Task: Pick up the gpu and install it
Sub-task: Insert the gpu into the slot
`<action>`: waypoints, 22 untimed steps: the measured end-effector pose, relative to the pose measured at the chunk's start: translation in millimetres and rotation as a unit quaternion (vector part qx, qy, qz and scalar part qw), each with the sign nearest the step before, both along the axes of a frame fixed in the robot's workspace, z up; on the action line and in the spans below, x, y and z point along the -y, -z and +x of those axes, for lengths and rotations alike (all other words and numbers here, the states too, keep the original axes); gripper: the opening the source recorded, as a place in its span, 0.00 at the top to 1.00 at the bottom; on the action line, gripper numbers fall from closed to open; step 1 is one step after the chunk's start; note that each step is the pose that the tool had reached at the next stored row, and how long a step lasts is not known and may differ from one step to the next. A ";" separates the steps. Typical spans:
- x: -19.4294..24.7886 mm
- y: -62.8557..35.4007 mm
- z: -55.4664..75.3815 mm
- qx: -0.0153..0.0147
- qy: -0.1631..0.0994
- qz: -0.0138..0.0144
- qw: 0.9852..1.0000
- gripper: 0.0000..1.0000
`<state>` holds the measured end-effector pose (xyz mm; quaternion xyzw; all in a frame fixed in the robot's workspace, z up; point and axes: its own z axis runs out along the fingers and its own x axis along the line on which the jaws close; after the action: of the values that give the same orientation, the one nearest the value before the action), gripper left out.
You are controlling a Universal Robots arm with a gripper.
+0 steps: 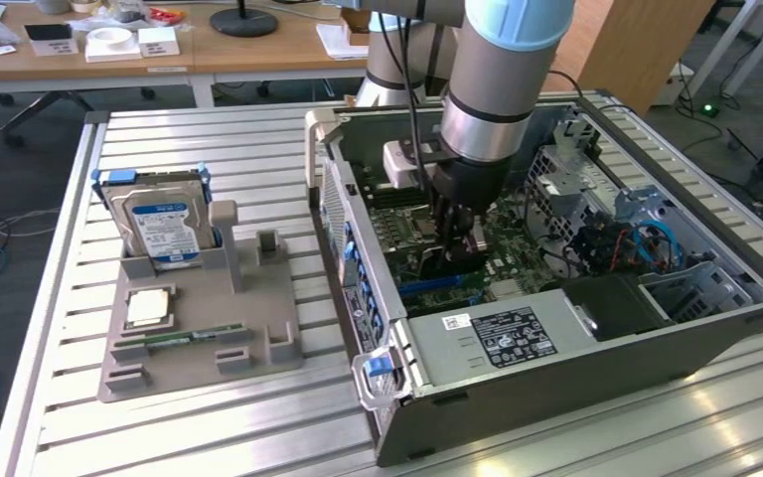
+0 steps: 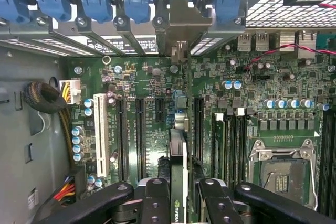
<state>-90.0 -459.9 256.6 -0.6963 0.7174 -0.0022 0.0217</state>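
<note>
My gripper (image 1: pixel 459 238) reaches down into the open computer case (image 1: pixel 699 328), over the motherboard (image 1: pixel 408 214). Between its black fingers (image 2: pixel 156 203) the gpu (image 2: pixel 178 177) is held edge-on, a thin dark card with a logo on its top edge. Its silver bracket end (image 2: pixel 178 51) points toward the rear slot openings under the blue latches (image 2: pixel 94 3). The card hangs just over the black expansion slots (image 2: pixel 140 135) of the green board. In the exterior view the gpu (image 1: pixel 465 260) shows as a dark slab below the fingers.
A grey holder tray (image 1: pixel 262 368) at the exterior view's left carries a hard drive (image 1: pixel 163 224), a processor (image 1: pixel 147 306) and a RAM stick (image 1: pixel 194 338). Inside the case are the power supply (image 1: pixel 515 333), an empty processor socket (image 2: pixel 281 169) and cable bundles (image 2: pixel 44 98).
</note>
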 end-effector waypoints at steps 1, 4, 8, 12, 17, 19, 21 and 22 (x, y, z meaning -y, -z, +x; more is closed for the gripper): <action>0.0 0.4 0.0 0.000 -0.001 0.000 1.000 0.74; 0.0 2.1 0.0 0.000 -0.005 0.000 1.000 0.74; 0.0 4.7 0.0 0.000 -0.014 0.000 1.000 0.74; 0.0 6.5 0.0 0.000 -0.021 0.000 1.000 0.74; 0.0 7.6 -0.3 0.000 -0.021 0.000 1.000 0.74; 0.1 8.0 -0.6 0.000 -0.021 0.000 1.000 0.74; 0.1 8.1 -0.7 0.000 -0.021 0.000 1.000 0.74; 0.1 8.2 -0.7 0.000 -0.021 0.000 1.000 0.74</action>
<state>-90.7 -460.0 248.4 -0.7116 0.7023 -0.0018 0.0216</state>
